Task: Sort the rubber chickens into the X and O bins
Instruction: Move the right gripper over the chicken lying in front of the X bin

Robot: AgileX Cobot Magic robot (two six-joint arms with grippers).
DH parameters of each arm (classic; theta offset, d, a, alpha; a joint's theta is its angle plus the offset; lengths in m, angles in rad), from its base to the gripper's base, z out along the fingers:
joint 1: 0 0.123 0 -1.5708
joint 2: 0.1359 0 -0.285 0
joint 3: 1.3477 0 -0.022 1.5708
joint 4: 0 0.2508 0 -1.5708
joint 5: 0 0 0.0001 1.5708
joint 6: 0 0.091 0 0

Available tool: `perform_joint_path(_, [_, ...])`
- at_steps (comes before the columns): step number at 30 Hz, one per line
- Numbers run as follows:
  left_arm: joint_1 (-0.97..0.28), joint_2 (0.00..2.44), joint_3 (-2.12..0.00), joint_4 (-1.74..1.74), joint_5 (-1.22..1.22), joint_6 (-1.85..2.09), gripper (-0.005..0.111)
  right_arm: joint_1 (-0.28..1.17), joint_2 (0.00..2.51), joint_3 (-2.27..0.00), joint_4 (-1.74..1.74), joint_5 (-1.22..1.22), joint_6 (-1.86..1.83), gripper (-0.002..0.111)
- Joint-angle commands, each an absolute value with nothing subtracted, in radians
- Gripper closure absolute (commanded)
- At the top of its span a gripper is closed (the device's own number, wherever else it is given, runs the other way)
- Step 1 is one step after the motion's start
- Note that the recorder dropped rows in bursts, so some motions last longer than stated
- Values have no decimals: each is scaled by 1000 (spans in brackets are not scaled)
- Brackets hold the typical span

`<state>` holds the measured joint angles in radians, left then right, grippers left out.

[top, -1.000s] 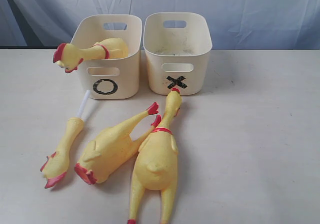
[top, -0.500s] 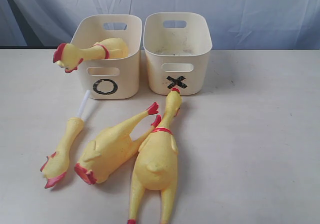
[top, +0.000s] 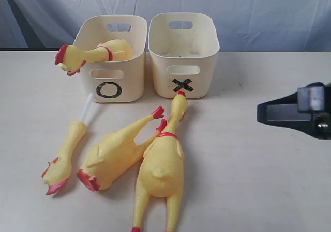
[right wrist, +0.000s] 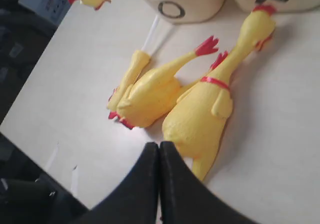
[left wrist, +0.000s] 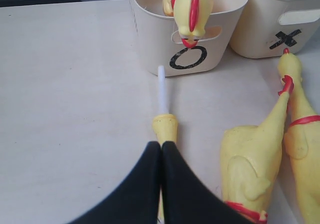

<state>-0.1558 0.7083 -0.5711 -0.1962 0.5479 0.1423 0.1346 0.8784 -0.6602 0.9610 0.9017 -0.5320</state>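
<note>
Because big chicken (top: pixel 159 167) looks soft, light, squashy, you grip mid-body, not thin neck; right tool (right wrist: pixel 159 146), left tool (left wrist: pixel 161 145) both pressed together, empty.

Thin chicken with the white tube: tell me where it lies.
Exterior view, left side: the thin chicken lies on the table before the O bin, tube toward it, a plumper chicken just right of it.

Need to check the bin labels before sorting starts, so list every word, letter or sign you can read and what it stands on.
"O": black, on the front wall of the O bin, below its handle slot.
"X": black, on the front wall of the X bin, below its handle slot.
Nothing else is readable in any view.
</note>
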Motion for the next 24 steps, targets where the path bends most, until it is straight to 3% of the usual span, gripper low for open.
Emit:
perform_joint_path(1, [-161, 703, -566, -210, 547, 142, 106, 130, 1049, -733, 1002, 982, -620, 108])
perform_joint_path(8, [-161, 703, -566, -212, 547, 142, 106, 188, 1237, -829, 993, 965, -728, 108])
perform_joint_path(17, [-161, 703, -566, -213, 557, 142, 106, 463, 1426, -962, 761, 739, -788, 107])
perform_joint_path(24, [-161, 703, -566, -213, 559, 142, 106, 620, 1503, -995, 710, 597, -1052, 84])
